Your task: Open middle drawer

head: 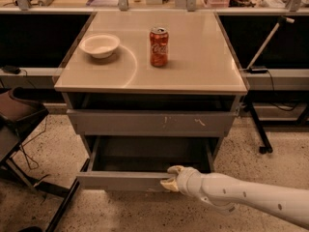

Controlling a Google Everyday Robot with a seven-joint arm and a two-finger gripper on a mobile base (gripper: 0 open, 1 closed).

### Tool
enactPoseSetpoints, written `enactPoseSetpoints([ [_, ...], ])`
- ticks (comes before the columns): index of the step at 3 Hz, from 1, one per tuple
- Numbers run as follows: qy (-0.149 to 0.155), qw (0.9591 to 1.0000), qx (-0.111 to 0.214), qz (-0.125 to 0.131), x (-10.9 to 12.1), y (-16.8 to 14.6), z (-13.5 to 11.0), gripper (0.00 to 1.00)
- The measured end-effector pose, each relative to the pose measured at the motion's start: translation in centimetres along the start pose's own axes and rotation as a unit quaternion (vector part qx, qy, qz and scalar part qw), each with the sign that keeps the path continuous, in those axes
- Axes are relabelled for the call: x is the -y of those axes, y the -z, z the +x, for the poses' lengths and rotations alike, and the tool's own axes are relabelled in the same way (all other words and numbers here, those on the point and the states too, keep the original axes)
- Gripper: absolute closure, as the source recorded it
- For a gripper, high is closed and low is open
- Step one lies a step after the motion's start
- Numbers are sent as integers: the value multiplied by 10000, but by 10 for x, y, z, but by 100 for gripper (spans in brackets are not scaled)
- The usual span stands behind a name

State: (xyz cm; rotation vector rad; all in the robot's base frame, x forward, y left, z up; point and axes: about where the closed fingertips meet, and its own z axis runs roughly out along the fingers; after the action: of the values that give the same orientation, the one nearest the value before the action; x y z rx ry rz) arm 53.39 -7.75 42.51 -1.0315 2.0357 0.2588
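Note:
The middle drawer (123, 180) is pulled partway out of the grey cabinet, so its dark box interior (149, 153) shows. Its front is plain and flat. My gripper (171, 178) is at the right part of that front's top edge, at the end of the white arm (241, 197) that reaches in from the lower right. One finger sits inside the drawer and one outside, shut on the front panel. Above it is a larger grey front with white scratches (149, 122).
A red soda can (159, 46) and a white bowl (100, 45) stand on the cabinet top (203, 66). A dark chair (17, 112) and its legs are at the left. A stand with a black base (263, 124) is at the right. The floor is speckled.

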Motion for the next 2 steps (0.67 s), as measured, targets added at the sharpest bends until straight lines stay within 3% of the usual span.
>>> enactPoseSetpoints([
  [2,9,10000,2,-3,-3,7,-1,100],
])
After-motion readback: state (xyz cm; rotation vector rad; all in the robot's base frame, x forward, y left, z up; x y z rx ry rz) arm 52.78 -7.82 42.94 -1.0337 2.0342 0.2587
